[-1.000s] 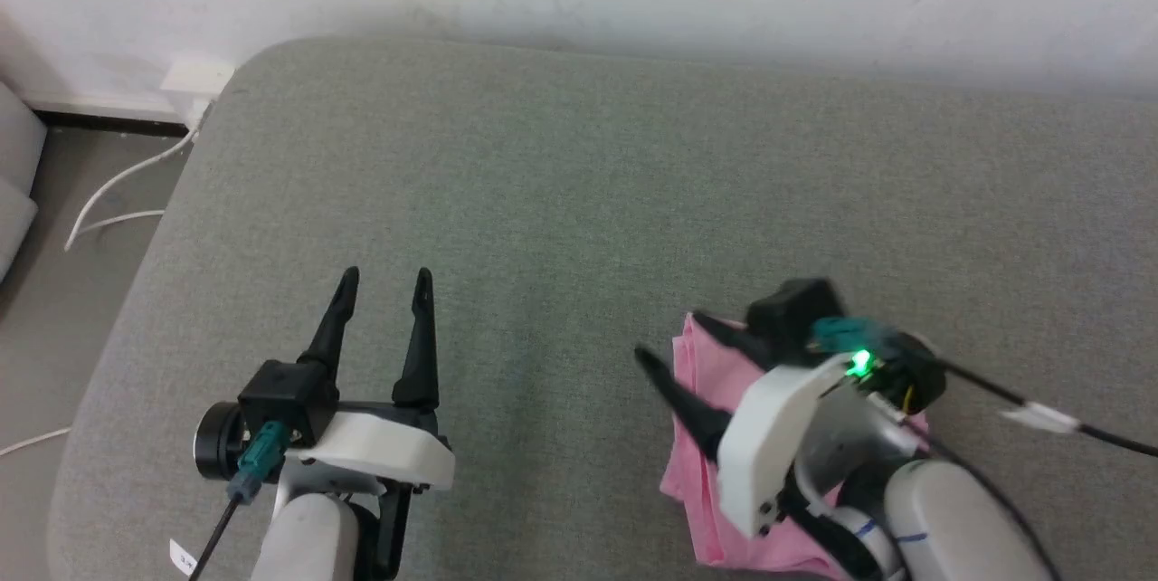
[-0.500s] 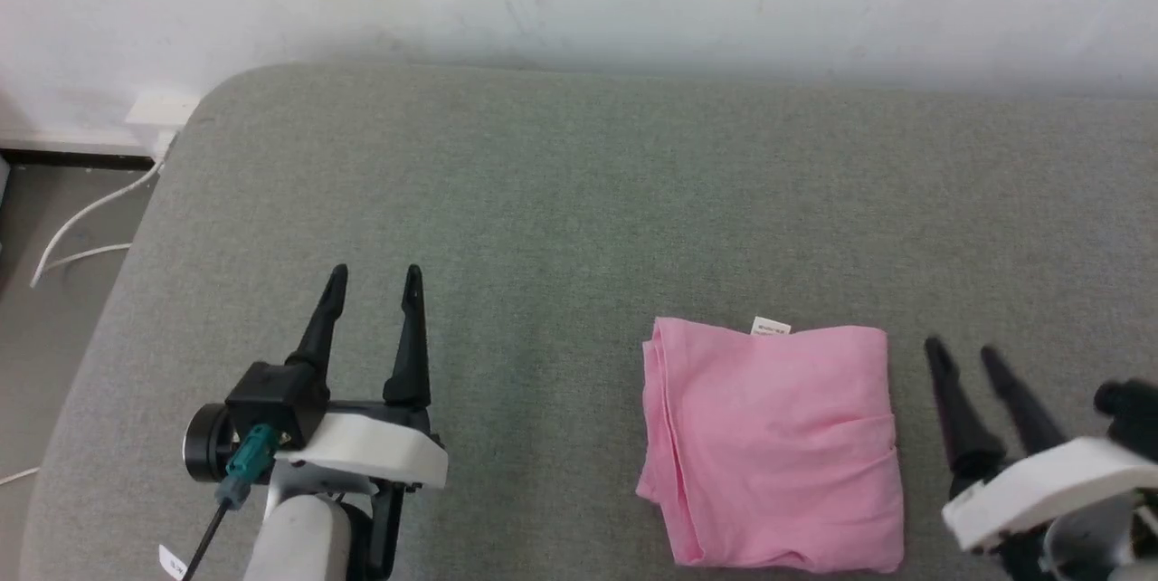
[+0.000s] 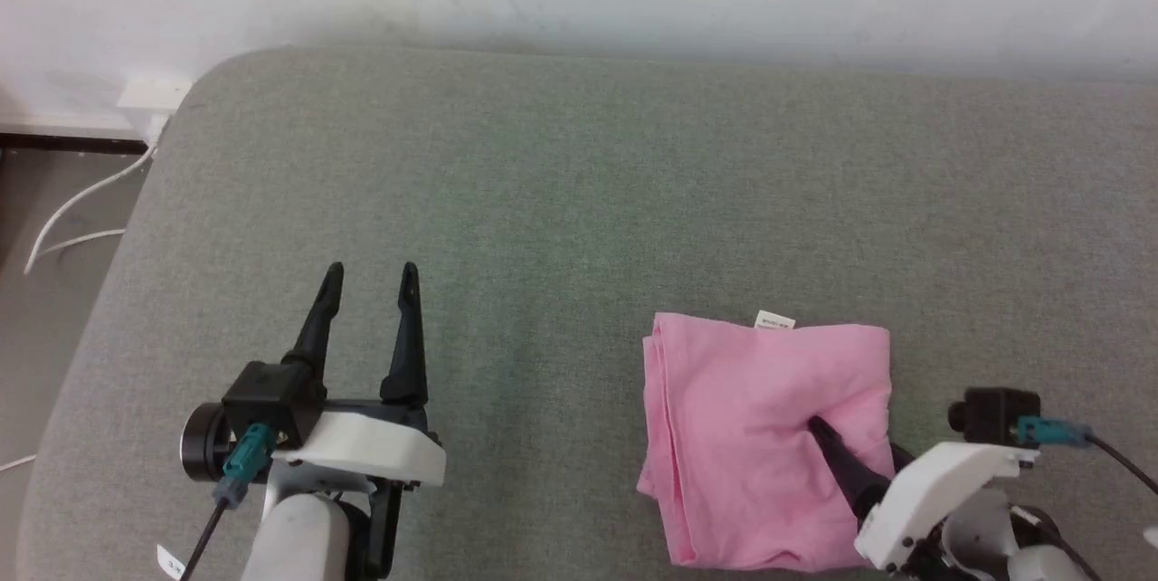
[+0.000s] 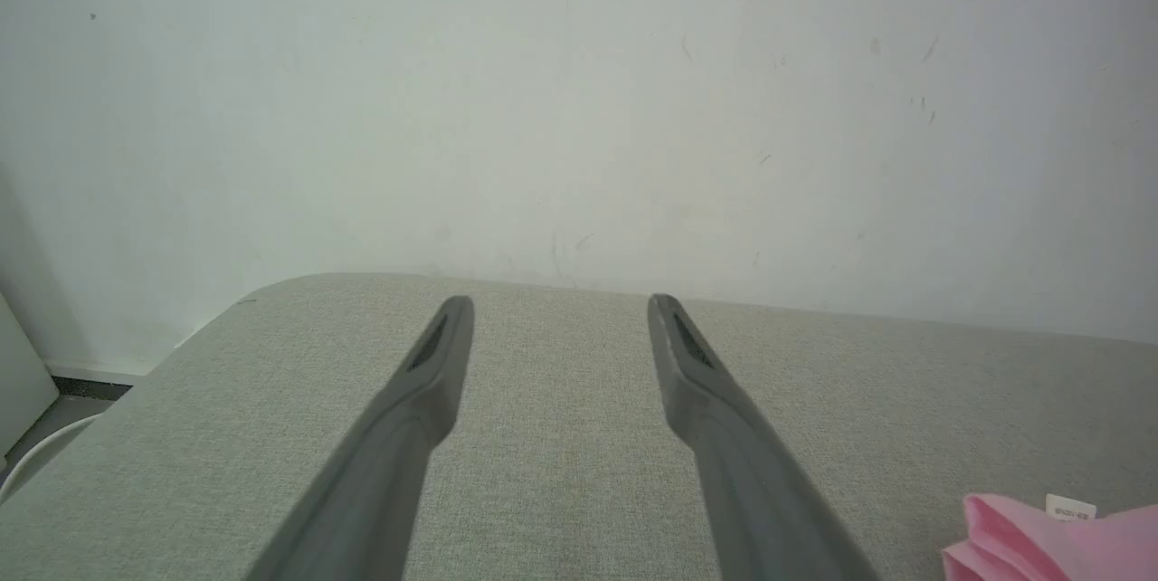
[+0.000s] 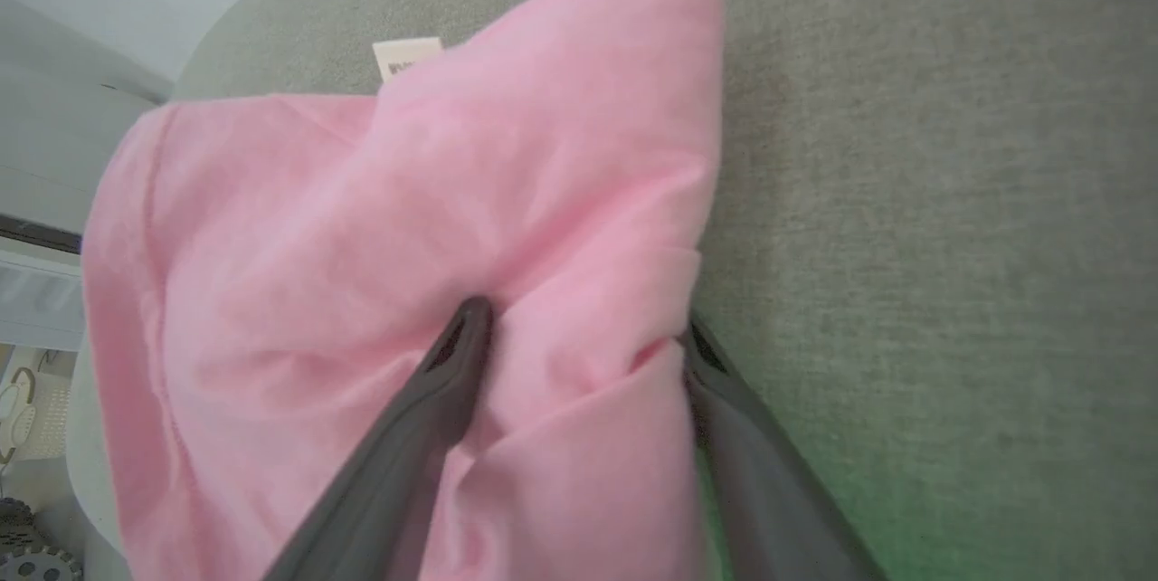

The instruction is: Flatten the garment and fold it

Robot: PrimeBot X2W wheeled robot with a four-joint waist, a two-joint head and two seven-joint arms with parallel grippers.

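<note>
Two grippers: both spread wide.
right gripper point(image 5: 583, 319): nearest; fingers straddle a raised fold at the garment's point(image 3: 751, 418) right edge, one tip pressing in.
left gripper point(image 3: 372, 271): empty, over bare grey cushion point(image 3: 561, 201), well apart.
garment: folded pink square on the cushion's near right.
label point(image 3: 774, 321): white, at its far edge.

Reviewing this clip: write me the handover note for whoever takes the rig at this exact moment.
Left gripper: open, holding nothing, above bare grey cushion, apart from the garment.
Right gripper: open, fingers straddling a bunch of fabric at the garment's right edge, one pressed into the top layer.
Garment: pink shorts lying in a compact folded rectangle on the cushion, white label poking out at the far edge.
Done: folding looks largely complete.
Left: probably smooth the bunch or make a final fold, then withdraw.
</note>
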